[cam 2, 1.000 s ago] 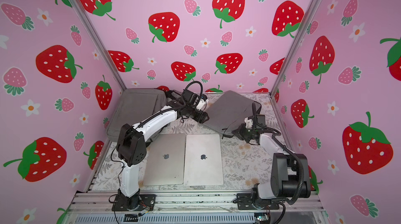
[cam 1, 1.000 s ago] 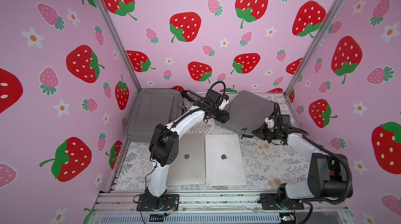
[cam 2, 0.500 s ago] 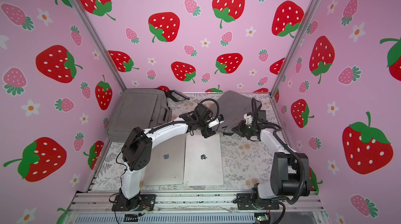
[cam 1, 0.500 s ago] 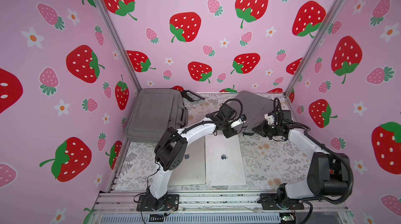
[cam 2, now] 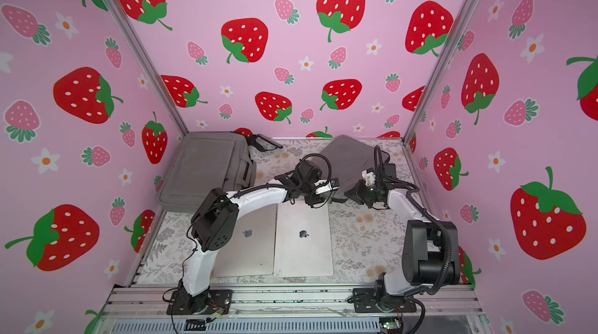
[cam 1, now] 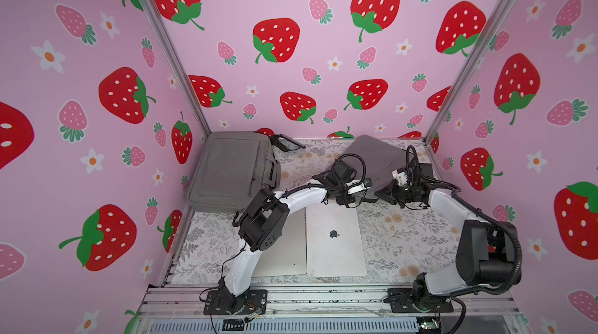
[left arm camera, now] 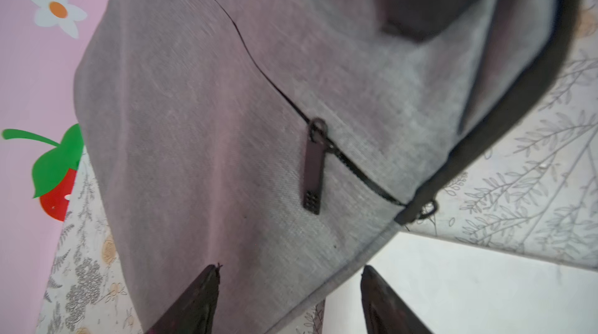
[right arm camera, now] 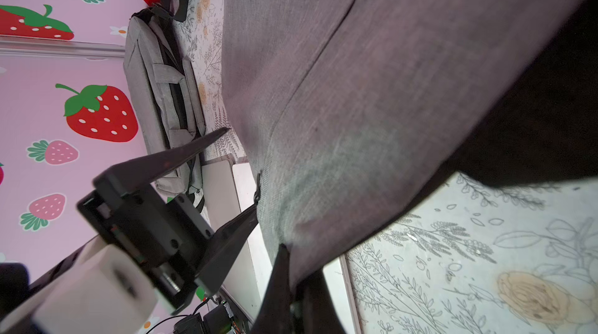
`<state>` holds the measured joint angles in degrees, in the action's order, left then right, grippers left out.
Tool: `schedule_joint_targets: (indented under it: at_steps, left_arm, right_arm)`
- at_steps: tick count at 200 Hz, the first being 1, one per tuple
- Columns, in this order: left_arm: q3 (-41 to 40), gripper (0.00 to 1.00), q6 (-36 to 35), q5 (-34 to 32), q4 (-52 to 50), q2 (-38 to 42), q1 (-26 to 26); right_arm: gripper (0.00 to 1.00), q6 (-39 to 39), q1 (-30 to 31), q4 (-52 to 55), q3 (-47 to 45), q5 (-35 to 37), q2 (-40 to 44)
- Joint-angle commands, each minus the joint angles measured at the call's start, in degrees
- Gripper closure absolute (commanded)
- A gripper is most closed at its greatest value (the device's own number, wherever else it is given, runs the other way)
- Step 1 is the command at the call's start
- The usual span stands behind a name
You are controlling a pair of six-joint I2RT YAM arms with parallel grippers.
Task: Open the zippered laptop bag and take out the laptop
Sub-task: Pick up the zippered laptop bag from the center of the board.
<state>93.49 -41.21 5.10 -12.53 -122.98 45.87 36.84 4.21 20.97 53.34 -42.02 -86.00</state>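
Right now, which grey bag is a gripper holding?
The sleeve at back right, pinched by the right gripper; the handled bag lies untouched.

Left arm [cam 1: 301,195], jaws apart; right arm [cam 1: 444,202], jaws together

No words or numbers can be read; one silver laptop [cam 2: 304,258] bears an apple logo [cam 2: 303,234], and the second laptop [cam 2: 252,258] beside it shows another.
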Motion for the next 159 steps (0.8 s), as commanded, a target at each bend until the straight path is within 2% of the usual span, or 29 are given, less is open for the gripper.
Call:
schedule_joint_targets:
  at_steps: [1,33,48,91,112,127,132,144,159]
  left_arm:
    - [1.58,0.32,-2.91,0.81,1.29,-1.15,0.38]
    - [1.29,0.34,-4.24,-0.78,3.95,-1.9,0.36]
    - [1.83,0.39,-4.81,-1.13,4.77,-2.56,0.36]
    - [3.13,0.63,-4.05,0.15,4.76,-2.41,0.36]
    - [2.66,0.83,-3.82,0.84,4.55,-0.9,0.36]
    - [2.7,0.93,-3.38,1.56,3.72,0.0,0.37]
    - [2.89,1.0,-3.04,1.65,3.37,0.17,0.39]
    - [4.35,1.0,-2.58,2.37,1.05,0.28,0.36]
    - [6.43,1.0,-1.7,4.39,-2.06,0.12,0.37]
  right_arm:
    - [1.0,-1.2,-0.36,-0.09,2.47,-4.48,0.04]
    - [1.0,-0.99,-0.47,-0.1,2.47,-4.82,0.03]
    - [1.0,-0.98,-0.59,-0.12,2.38,-4.82,0.03]
    - [1.0,-1.24,-0.78,-0.37,1.65,-4.68,-0.79]
    - [1.0,-2.05,-0.99,-0.36,1.07,-3.3,-1.19]
    - [0.92,-3.29,-1.06,0.03,0.44,-0.45,-0.75]
    - [0.89,-3.66,-1.17,-0.03,0.2,0.57,-0.65]
    - [0.8,-4.76,-1.19,0.69,-0.29,3.05,-0.04]
    - [0.63,-5.96,-1.14,1.5,-1.19,6.61,1.62]
